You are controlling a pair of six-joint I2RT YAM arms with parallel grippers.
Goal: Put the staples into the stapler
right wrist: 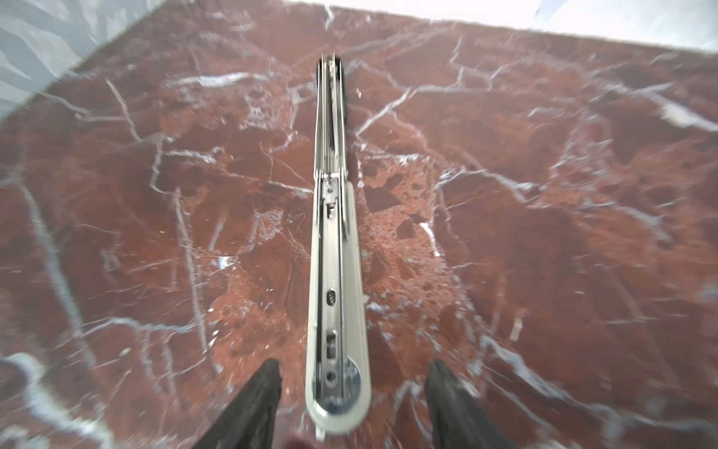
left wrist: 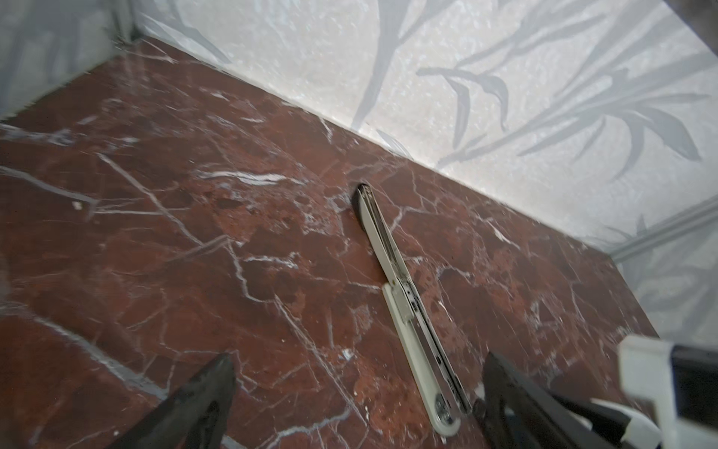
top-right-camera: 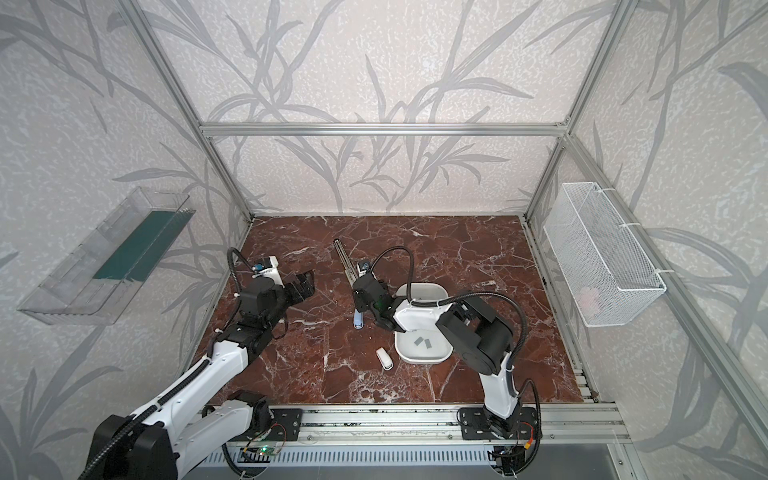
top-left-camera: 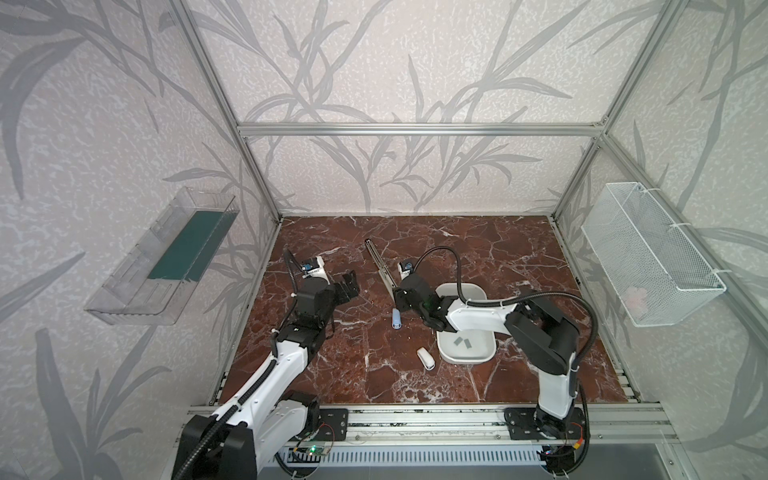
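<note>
Right wrist view: blurred stapler (right wrist: 336, 272); right tool (right wrist: 354, 365) mostly cropped

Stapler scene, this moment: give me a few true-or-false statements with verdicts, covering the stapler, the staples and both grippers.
1. The stapler lies opened out flat on the table. True.
2. The left gripper is shut on the stapler. False: it is open and holds nothing.
3. Two staple strips show in the white tray. True.
4. The right gripper clamps a staple strip. False: its jaws stand apart on either side of the stapler's end, empty.
</note>
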